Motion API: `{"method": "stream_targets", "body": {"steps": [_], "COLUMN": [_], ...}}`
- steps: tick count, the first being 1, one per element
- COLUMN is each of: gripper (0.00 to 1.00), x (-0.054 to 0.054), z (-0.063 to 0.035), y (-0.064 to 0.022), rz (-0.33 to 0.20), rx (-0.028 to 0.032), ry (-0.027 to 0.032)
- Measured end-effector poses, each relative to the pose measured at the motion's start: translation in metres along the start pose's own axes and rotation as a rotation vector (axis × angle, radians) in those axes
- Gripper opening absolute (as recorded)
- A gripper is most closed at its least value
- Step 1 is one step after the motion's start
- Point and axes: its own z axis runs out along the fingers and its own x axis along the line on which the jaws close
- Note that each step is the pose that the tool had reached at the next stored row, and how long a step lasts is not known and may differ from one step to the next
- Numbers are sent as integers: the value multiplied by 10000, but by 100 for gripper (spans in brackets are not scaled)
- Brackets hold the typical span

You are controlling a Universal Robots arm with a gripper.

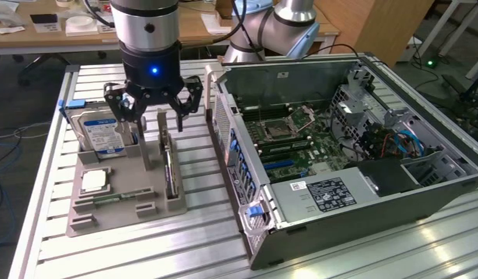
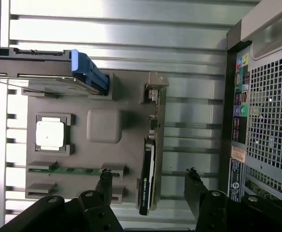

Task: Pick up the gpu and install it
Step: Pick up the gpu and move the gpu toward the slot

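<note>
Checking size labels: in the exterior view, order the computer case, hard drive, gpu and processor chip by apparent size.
1. computer case
2. hard drive and gpu: similar length, gpu edge-on, unranked
3. processor chip

gpu [image 2: 147,186] | thin dark card | standing upright on its long edge | below gripper [image 1: 156,125], lined up between its fingertips, untouched

Open computer case [image 1: 363,221], upright hard drive [image 1: 99,135], grey fixture [image 1: 115,218]

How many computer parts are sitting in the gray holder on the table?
4: hard drive standing at the holder's far end, processor chip lying flat nearer, green memory stick nearer still, gpu on edge toward the computer case. None seem hidden.
</note>
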Motion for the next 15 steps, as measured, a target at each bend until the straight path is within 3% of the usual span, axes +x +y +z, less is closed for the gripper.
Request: {"method": "stream_targets", "body": {"steps": [7, 15], "gripper": [71, 71], "x": [-1, -15], "z": [125, 269], "y": [-69, -83], "rz": [49, 59], "rx": [-2, -1], "ry": [-4, -2]}}
